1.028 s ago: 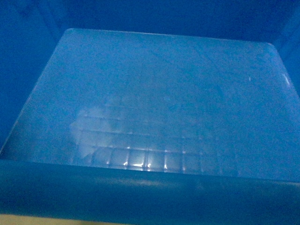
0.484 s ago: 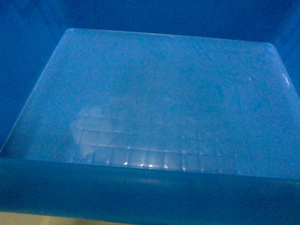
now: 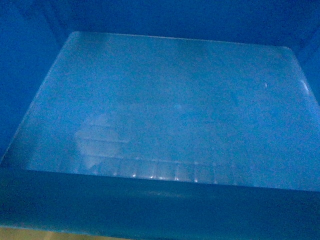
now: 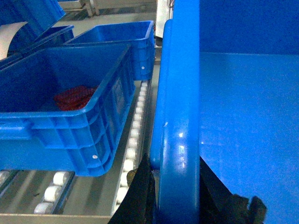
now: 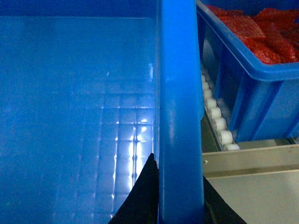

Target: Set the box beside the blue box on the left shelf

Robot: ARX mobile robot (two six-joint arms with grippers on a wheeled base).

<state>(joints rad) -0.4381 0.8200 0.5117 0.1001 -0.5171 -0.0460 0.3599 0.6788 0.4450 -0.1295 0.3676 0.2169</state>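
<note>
wrist views: both fingers seemingly clamp box rims.

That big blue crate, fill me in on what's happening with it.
The robot holds the box by two opposite rims: the left gripper is clamped on one wall, the right gripper on the other. The box is empty. Blue crates with red contents sit on roller tracks on both sides.
</note>
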